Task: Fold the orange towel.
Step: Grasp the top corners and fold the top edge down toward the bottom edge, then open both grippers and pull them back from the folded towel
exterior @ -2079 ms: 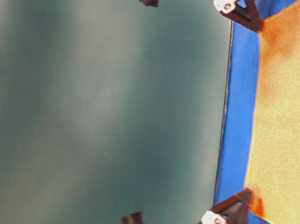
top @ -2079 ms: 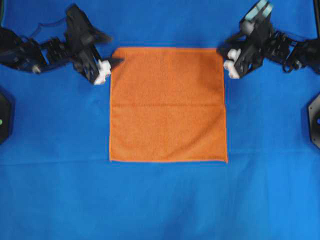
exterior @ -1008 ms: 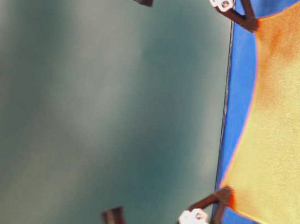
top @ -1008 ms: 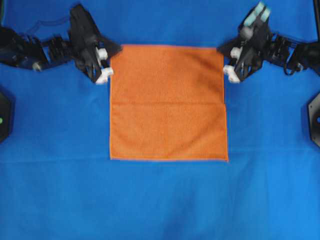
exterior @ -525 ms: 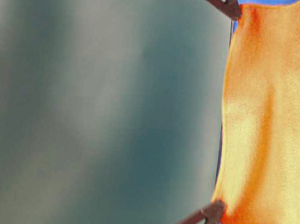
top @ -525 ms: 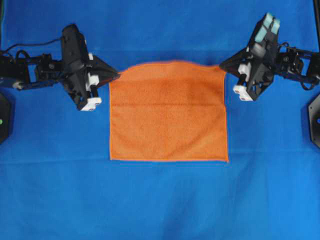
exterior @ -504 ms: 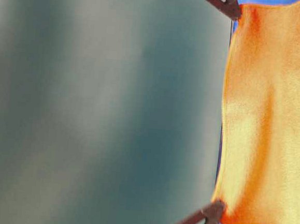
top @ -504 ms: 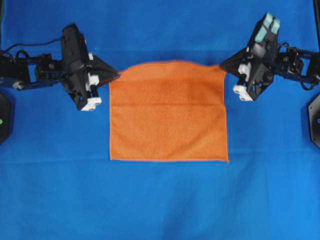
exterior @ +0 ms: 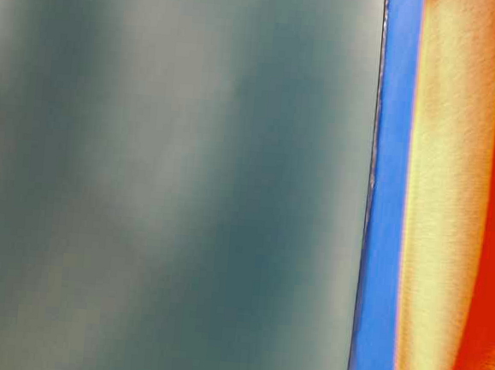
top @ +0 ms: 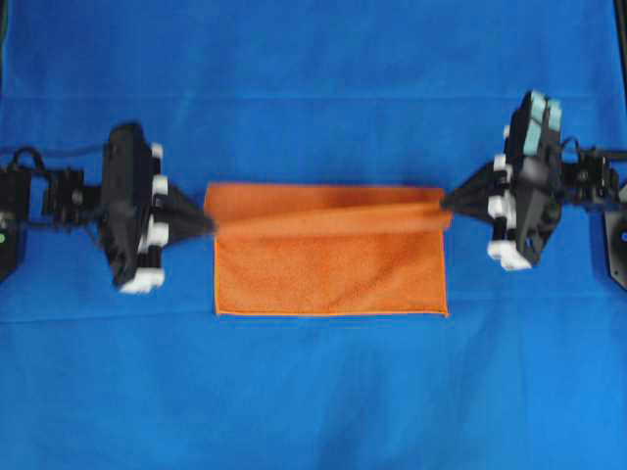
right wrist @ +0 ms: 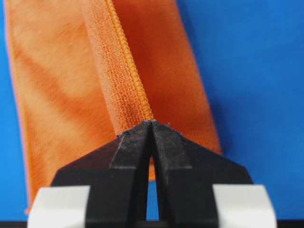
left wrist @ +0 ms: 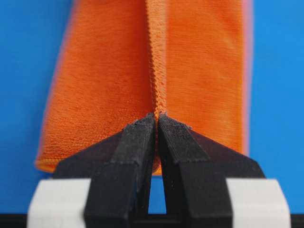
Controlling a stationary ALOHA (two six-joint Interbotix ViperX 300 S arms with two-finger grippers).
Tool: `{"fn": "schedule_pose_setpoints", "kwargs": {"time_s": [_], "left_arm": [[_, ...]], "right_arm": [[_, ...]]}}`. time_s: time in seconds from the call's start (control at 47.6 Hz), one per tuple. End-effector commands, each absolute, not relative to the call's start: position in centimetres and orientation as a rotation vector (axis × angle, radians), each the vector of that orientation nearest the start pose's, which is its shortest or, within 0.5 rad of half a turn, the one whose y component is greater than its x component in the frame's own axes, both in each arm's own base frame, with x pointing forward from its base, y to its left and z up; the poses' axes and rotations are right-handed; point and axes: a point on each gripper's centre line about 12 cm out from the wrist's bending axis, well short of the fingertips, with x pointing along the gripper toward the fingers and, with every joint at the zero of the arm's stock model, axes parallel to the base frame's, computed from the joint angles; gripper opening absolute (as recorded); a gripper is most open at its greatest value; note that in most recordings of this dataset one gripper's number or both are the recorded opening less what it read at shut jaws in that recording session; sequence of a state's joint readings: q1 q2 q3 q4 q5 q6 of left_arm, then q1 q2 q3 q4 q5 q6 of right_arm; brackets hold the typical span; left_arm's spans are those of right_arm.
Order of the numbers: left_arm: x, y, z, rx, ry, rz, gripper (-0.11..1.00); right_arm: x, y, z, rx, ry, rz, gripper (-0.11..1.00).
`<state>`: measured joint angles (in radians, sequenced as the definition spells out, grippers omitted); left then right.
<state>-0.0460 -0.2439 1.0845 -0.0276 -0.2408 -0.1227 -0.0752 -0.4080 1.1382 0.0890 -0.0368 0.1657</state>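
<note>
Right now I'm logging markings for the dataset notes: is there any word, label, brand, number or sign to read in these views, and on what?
None: no readable text in any view.
Towel: plain orange, no tag or print showing.
Left gripper and right gripper: black fingers, white blocks, unmarked.
Blue cloth: plain.

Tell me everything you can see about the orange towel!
The orange towel is bright, fuzzy cloth with a stitched hem. It lies half folded on the blue table cover. Its far edge is lifted and stretched in a straight line above the flat part. The left gripper and the right gripper each pinch one corner of that raised edge.
</note>
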Motion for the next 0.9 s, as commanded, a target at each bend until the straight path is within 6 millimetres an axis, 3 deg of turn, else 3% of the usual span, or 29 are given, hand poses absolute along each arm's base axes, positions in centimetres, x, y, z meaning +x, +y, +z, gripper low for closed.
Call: {"fn": "schedule_pose_setpoints", "kwargs": {"time_s": [0.0,0.147,0.399,0.882], "left_arm": [[28.4,-2.7,14.4,-0.144,0.599,-0.033,0.01],[28.5,-4.3,13.8,-0.176,0.613,-0.071,0.01],[29.7,-5.5,12.1,-0.175,0.618,-0.098,0.01],[31.0,-5.8,9.5,-0.236,0.693,-0.063,0.01]], "right_arm": [[25.0,-0.8,15.2,0.277,0.683,-0.129,0.01],[25.1,0.5,14.9,0.285,0.703,-0.091,0.01],[25.3,1.9,13.3,0.304,0.77,-0.064,0.01],[26.2,3.2,11.7,0.313,0.83,-0.047,0.03]]}}
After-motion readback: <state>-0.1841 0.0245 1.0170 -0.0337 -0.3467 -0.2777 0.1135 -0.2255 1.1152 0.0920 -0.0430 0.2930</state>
